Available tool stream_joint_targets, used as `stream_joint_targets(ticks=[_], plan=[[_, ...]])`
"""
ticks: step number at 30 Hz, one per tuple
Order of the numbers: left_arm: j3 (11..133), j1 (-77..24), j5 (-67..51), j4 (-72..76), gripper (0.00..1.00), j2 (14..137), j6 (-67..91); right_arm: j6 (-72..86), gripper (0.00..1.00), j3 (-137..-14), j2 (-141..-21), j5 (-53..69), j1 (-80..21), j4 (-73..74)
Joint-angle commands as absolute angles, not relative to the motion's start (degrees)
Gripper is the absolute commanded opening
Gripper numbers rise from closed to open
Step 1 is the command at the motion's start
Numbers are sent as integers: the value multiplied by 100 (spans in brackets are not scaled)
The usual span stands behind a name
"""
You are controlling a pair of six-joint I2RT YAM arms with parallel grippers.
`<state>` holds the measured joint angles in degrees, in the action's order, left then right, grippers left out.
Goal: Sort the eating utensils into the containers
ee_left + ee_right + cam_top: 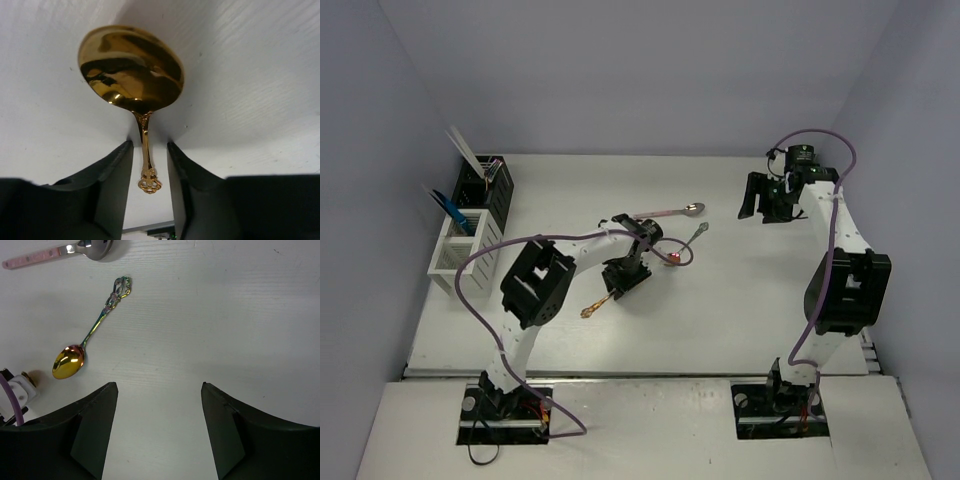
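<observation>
Left claw (150,150) straddles gold spoon (131,67) handle, gaps either side; we should centre, pinch mid-handle, lift level. Right claw (159,390) wide over desk (740,300).

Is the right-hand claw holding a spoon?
No, the right gripper is open and empty; the rainbow spoon lies on the table apart from it.

Lighting and picture quality: bright, even, diffuse light from above.
My white surface (740,300) carries short, soft shadows; gold spoon (131,67) bowl shows mirror glare; my left fingers (112,190) read dark, slightly soft-focused; overhead view sharp.
</observation>
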<state>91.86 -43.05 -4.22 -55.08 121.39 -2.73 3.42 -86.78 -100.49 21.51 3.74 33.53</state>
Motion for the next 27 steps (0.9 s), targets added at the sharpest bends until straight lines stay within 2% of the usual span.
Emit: stream_joint_targets(ticks=[1, 7, 14, 22, 27], plan=[[8975, -4359, -251, -5599, 35, 12415, -386, 365, 65, -8710, -9799, 2281, 404, 3247], [9569, -4359, -132, -5572, 36, 12656, -246, 352, 65, -8684, -9729, 2250, 404, 3243], [10091, -4169, -351, -5422, 32, 12765, -68, 343, 65, -8666, -9722, 2241, 404, 3243], [9781, -3964, -536, -4825, 29, 12261, 158, 334, 64, -8666, -9730, 2250, 404, 3251], [9565, -3958, -483, -4755, 20, 12249, 161, 343, 63, -8666, -9730, 2268, 404, 3249]])
